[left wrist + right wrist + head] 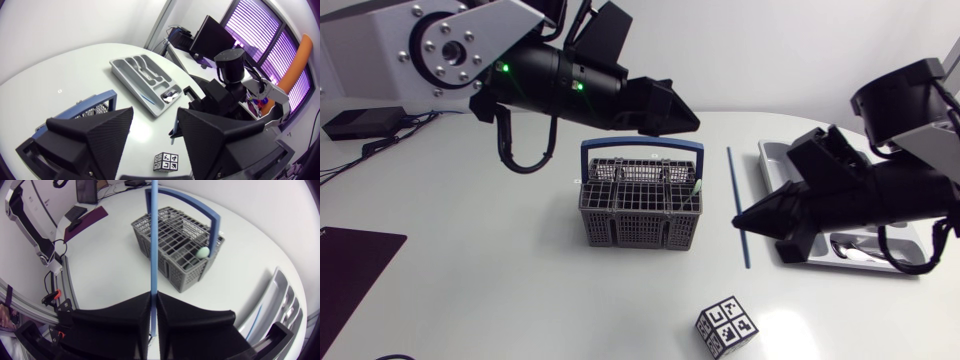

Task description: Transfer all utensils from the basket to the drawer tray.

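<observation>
Closest to the lens, my left arm [520, 70] comes in from the left and hangs over the surface [470, 220]. The left pincer [682, 118] points out above the far right side of the basket. Its wrist view shows its 2 fingers [87, 145] spread wide, with nothing between them.

At the left edge a dark mat [345, 265] lies flat on the surface.

Near the middle stands the basket [642, 205], grey wire with a blue handle [642, 146] arched across its top. 1 green utensil [696, 187] shows in it, poking up in the right end just beside the handle's upright. I cannot tell whether anything else is in the basket.

Nearer the front edge, right of the basket, sits a small cube [726, 326] with black-and-white markers, well apart from everything else.

Between basket and tray is the blue stick [735, 200], thin and straight. The right pincer [745, 222] is clamped on it. In its wrist view both fingers [125, 315] press the stick from 2 sides, nearly meeting, and most of its length runs out ahead of them. I cannot tell whether its far end touches the surface.

My right arm [910, 110] enters from the right and lies over the tray [772, 160], hiding much of it. The grey tray sits at the right of the surface, well apart from the basket, with some metal cutlery [172, 94] in its compartments.
</observation>
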Controlling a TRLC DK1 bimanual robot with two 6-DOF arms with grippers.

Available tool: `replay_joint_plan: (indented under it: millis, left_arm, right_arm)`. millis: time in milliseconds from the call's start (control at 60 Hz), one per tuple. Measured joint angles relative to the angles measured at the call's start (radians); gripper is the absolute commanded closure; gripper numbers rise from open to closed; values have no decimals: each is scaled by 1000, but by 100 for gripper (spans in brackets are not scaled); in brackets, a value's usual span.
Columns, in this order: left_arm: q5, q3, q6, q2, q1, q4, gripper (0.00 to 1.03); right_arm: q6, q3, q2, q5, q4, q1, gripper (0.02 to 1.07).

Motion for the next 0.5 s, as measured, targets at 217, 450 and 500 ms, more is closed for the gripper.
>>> replay_joint_plan:
  millis: [217, 450, 500]
  left_arm:
    - [-109, 0, 2, -2, 11, 31, 37]
    - [-256, 2, 60, 55, -63, -2, 37]
    - [-287, 2, 78, 77, -81, -8, 37]
  right_arm:
    - [-114, 0, 32, -34, -20, -297, 101]
    - [-137, 55, 259, -24, 15, -532, 101]
    - [-129, 70, 302, -8, 47, -552, 101]
